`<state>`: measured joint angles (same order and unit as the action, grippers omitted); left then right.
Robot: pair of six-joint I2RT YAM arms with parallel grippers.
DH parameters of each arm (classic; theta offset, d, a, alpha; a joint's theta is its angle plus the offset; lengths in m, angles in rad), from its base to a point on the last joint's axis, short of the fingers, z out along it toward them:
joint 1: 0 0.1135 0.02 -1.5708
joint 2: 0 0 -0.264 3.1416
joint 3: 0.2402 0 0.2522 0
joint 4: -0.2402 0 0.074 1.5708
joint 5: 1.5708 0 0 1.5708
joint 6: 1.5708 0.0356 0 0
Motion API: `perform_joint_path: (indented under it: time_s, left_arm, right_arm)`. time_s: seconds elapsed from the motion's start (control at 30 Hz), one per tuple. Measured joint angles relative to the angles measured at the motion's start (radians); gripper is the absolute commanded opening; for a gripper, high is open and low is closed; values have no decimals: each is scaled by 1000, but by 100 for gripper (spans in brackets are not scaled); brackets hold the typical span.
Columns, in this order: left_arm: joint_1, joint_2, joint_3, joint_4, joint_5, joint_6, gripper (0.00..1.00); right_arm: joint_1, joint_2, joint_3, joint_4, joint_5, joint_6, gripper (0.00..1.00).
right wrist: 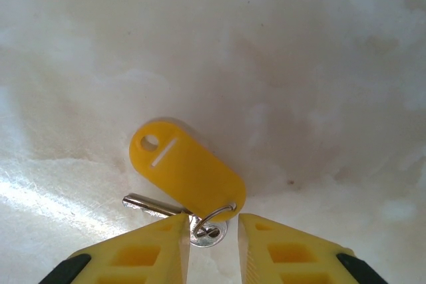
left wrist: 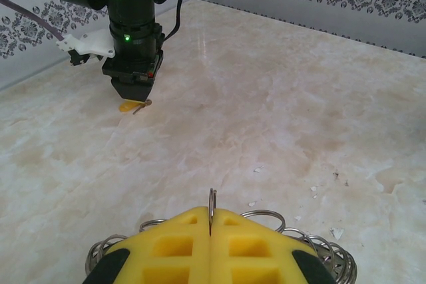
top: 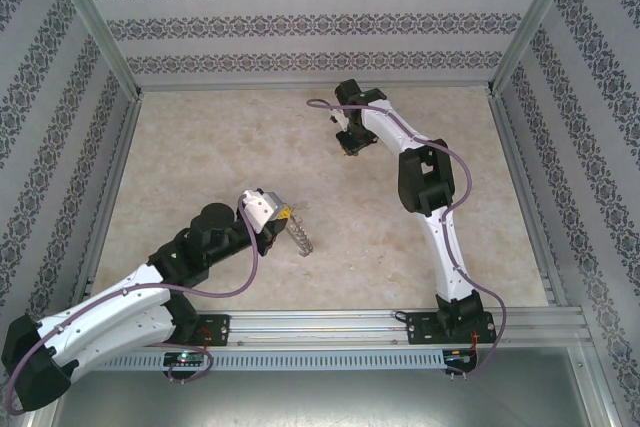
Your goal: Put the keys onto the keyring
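Left gripper (left wrist: 210,220) clamped shut on keyring (left wrist: 212,197) edge near table (right wrist: 299,64) centre, right gripper (right wrist: 213,231) farther back, fingers slightly apart astride wire end of yellow keys (right wrist: 190,171) lying flat on the marble

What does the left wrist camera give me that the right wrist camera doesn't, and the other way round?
Left wrist: the left hand shut on the keyring, wire loops at its rim, and the right hand low over the table. Right wrist: a silver key and small ring on the yellow key tag, between parted fingers. Both: that tag lying on the table.
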<state>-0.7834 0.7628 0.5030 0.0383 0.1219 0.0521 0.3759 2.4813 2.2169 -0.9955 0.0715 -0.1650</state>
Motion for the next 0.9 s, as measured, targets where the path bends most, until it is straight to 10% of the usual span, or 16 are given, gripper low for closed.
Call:
perform_joint_path:
  time_s: [0.9]
  left_arm:
    - [0, -10, -2, 1, 1, 14, 0]
  right_arm:
    - [0, 45, 48, -10, 0, -3, 24]
